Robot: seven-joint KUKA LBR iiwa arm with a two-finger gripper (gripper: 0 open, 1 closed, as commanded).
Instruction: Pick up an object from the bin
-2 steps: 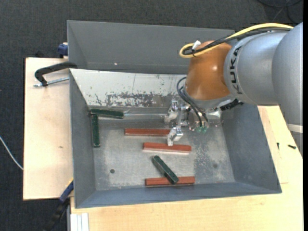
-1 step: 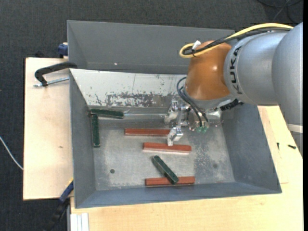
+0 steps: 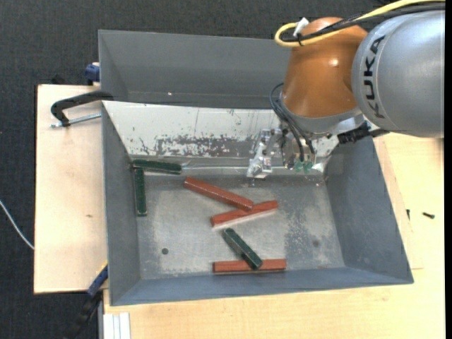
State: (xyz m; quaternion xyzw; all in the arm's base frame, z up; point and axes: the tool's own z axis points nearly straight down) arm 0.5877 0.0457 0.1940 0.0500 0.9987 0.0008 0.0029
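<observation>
My gripper (image 3: 260, 164) hangs at the back of the bin, right of the middle, under the orange wrist cover, with nothing seen in it. Just below and left of it a red-brown stick (image 3: 217, 193) lies slanted on the bin floor. A second red stick (image 3: 244, 214) with a pale edge lies slantwise just in front of the first, their right ends close together. Nearer the front, a short dark green stick (image 3: 242, 249) rests with its lower end across a red stick (image 3: 249, 265) that lies along the front wall.
Two dark green sticks form a corner at the back left, one (image 3: 157, 166) along the back wall, one (image 3: 141, 191) running forward. The arm reaches in over the bin's back right corner.
</observation>
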